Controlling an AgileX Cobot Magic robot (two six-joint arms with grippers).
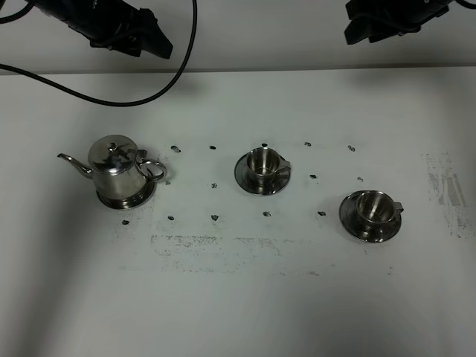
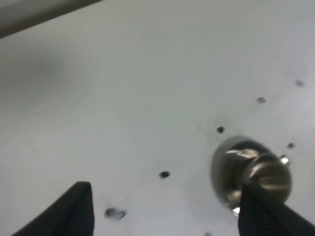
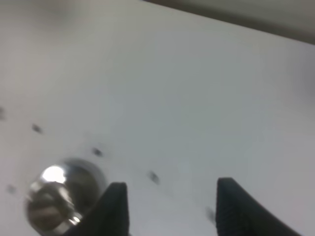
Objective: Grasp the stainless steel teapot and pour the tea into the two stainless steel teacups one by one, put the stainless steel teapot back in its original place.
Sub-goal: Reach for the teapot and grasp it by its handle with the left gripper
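Note:
The stainless steel teapot (image 1: 117,170) stands upright at the left of the table, on its round saucer, the original place (image 1: 128,201). Its spout points left and its handle right. The two stainless steel teacups sit on saucers: one in the middle (image 1: 262,166), one further right and nearer the front (image 1: 372,207). No tea shows. Both arms hang above the far edge, well away from the steelware. My left gripper (image 2: 167,211) is open, with a blurred cup (image 2: 253,172) beyond one finger. My right gripper (image 3: 172,211) is open too, a blurred cup (image 3: 59,196) beside it.
The white table (image 1: 238,297) carries small dark marks between the pieces and scuffed patches near the front and right. A black cable (image 1: 149,93) loops over the far left of the table behind the teapot.

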